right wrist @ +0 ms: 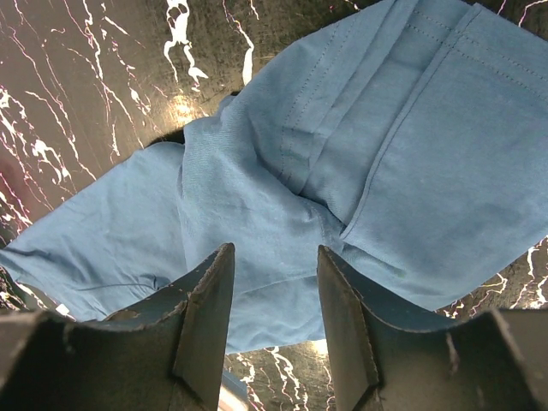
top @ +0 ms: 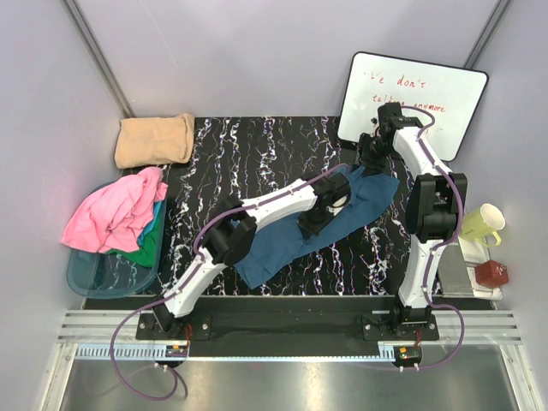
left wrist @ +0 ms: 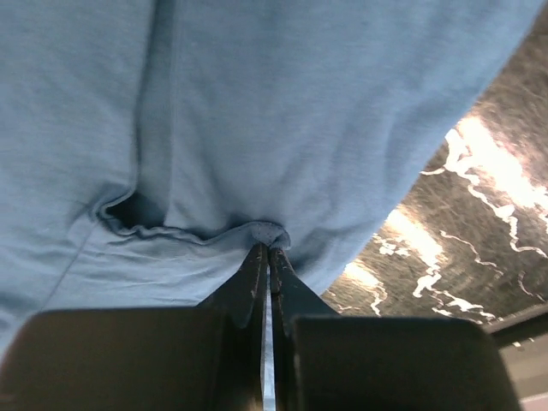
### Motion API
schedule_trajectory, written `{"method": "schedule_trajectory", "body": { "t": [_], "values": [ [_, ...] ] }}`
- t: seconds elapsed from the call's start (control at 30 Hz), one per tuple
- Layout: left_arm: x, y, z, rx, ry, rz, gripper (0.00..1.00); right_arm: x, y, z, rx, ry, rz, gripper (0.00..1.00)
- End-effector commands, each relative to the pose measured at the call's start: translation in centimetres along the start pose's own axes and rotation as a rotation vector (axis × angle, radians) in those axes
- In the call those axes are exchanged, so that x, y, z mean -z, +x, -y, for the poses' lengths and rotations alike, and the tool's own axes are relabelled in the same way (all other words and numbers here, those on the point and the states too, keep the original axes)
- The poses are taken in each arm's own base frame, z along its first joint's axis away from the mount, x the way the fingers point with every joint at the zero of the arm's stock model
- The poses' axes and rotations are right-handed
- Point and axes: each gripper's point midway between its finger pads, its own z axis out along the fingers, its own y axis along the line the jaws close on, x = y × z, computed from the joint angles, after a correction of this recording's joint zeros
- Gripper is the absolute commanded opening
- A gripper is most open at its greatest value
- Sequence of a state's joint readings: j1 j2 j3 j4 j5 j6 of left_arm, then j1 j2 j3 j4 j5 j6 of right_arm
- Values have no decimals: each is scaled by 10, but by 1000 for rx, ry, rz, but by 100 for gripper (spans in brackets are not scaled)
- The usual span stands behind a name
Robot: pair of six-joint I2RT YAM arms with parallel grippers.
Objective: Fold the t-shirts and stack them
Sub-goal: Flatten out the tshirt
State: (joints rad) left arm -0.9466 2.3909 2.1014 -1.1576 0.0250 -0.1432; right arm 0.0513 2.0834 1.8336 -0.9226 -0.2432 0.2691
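A dark teal-blue t-shirt (top: 282,244) lies loosely bunched in a diagonal strip on the black marbled table (top: 257,154). My left gripper (top: 310,223) is down on the middle of it. In the left wrist view the left gripper (left wrist: 269,250) is shut, pinching a small fold of the blue cloth (left wrist: 257,111). My right gripper (top: 366,160) hangs over the shirt's far right end. Seen from the right wrist, this gripper (right wrist: 274,250) is open above the cloth (right wrist: 411,154) and holds nothing. A tan t-shirt (top: 154,139) lies folded at the back left.
A blue basin (top: 98,276) at the left edge holds a pink t-shirt (top: 116,214) over a green one (top: 151,244). A whiteboard (top: 428,86) leans at the back right. A yellow-green mug (top: 481,224) and a red object (top: 492,274) stand at the right edge.
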Motion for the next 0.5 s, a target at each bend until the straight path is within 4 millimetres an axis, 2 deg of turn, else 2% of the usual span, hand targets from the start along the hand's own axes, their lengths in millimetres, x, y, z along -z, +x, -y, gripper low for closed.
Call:
{"method": "schedule_trajectory", "body": {
  "t": [0.0,0.07,0.17,0.43,0.47],
  "values": [
    [23,-11,-18,12,-99,79,0,22,-13,-5,13,-2,64,52],
    [29,-10,-22,24,-126,90,0,21,-12,-5,13,-7,58,52],
    [56,-8,-39,76,-189,142,0,20,-11,-5,12,-9,55,52],
    [118,6,-105,258,-332,254,0,18,-6,-11,7,-48,32,52],
    [127,11,-119,288,-349,259,0,17,-4,-14,9,-71,18,52]
  ]
}}
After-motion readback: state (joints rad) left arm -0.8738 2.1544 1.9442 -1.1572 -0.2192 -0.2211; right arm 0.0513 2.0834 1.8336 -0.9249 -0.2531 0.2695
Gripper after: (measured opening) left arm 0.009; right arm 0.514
